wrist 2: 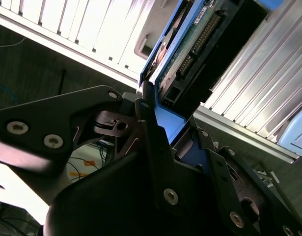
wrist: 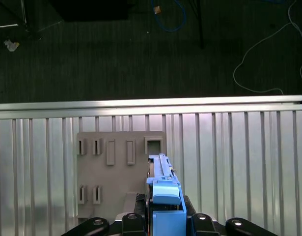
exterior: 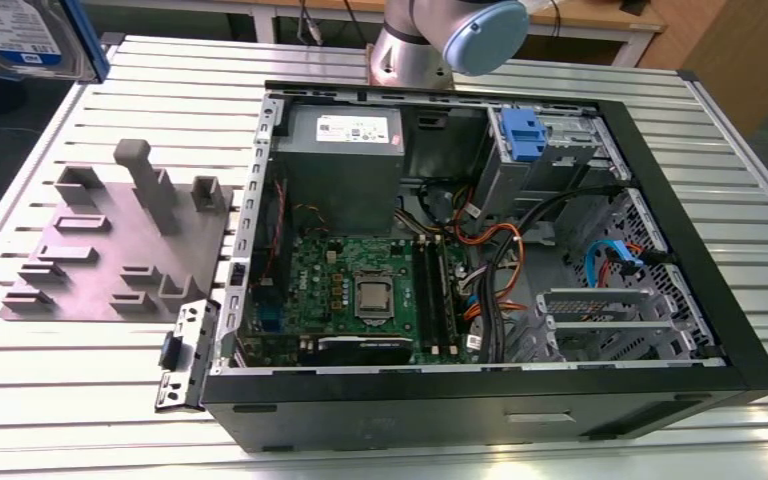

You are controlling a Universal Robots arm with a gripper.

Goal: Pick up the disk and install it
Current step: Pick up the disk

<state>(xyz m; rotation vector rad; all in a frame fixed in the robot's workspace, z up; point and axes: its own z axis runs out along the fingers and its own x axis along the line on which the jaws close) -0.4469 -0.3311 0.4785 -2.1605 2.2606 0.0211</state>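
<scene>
Pincer [wrist: 165, 214] is clamped on the disk [exterior: 27, 35], silver-grey in a blue frame, white-and-blue labelled, held near the table's [exterior: 64, 400] corner.

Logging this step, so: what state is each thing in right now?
disk: lifted, held on edge.
gripper: shut on the disk's blue frame.
computer case: lying flat, side open.
grey plate: flat on the table, holding no disk.

Disk [wrist: 164, 199] edge-on btwn jaws
</scene>
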